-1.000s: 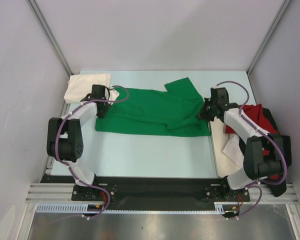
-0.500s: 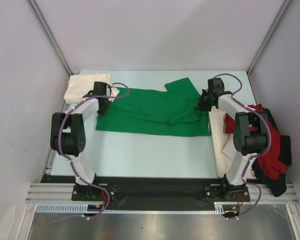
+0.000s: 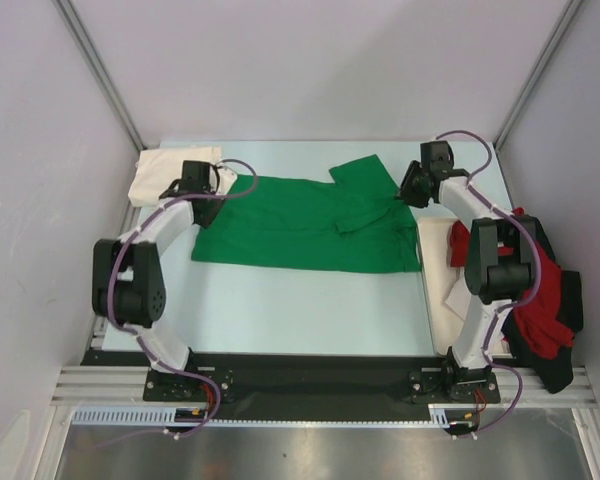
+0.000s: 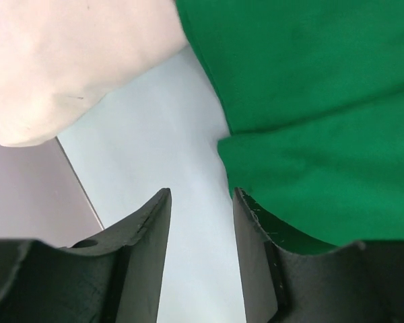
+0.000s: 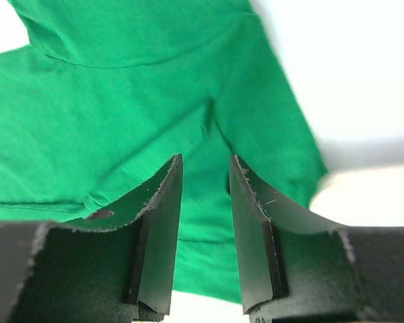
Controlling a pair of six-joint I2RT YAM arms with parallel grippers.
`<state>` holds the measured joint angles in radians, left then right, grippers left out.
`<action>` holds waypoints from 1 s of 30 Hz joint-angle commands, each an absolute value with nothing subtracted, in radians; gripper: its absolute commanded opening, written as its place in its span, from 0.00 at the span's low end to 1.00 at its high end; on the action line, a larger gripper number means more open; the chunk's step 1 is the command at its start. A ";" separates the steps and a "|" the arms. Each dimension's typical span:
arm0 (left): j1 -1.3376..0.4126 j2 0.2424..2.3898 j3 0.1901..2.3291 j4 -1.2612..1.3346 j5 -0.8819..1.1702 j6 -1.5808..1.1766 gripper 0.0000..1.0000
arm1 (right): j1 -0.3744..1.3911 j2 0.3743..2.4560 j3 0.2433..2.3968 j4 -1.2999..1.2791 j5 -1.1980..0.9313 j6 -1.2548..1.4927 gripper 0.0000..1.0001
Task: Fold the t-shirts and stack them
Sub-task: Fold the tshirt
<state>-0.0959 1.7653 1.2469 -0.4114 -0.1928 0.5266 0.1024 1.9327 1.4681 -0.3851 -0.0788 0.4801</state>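
Observation:
The bright green t-shirt lies spread across the middle of the table, one sleeve pointing to the back. My left gripper is open at the shirt's left edge. In the left wrist view bare table shows between the fingers, with green cloth just to their right. My right gripper is open over the shirt's right back corner, above green cloth and holding nothing. The cream-white shirt lies folded at the back left. The red shirt and the dark shirt are heaped at the right edge.
A flat white tray lies right of the green shirt, beside the right arm. The cream shirt also shows in the left wrist view. Grey walls and metal posts close in the back and both sides. The black arm rail runs along the front.
My right arm has swung towards the back, its gripper now at the shirt's back right corner, and the red and dark heap is uncovered. The green shirt's right side lies flatter. The left gripper shifted slightly back.

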 commanded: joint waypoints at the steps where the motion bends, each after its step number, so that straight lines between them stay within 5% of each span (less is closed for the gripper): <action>1: -0.139 1.543 1.143 -0.393 -0.063 0.624 0.47 | 0.121 1.763 1.444 -0.458 0.033 0.420 0.39; 8: -0.167 1.502 0.847 -0.298 -0.130 0.871 0.48 | 0.169 1.540 1.142 -0.512 0.132 0.410 0.39; 16: -0.176 1.600 0.839 -0.223 -0.123 0.887 0.52 | 0.202 1.485 1.006 -0.495 0.135 0.431 0.37; 18: -0.179 1.634 0.836 -0.195 -0.153 0.884 0.45 | 0.201 1.480 0.994 -0.497 0.135 0.433 0.37; 22: -0.178 1.672 0.824 -0.193 -0.196 0.864 0.01 | 0.199 1.482 0.973 -0.503 0.144 0.440 0.39; 30: -0.120 1.508 0.701 -0.153 -0.207 0.864 0.00 | 0.235 1.493 0.893 -0.457 0.095 0.505 0.42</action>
<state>-0.1535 1.5723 0.7250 -0.1566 -0.1875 0.8658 0.2157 1.5089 0.9146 -0.4931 0.1143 0.4652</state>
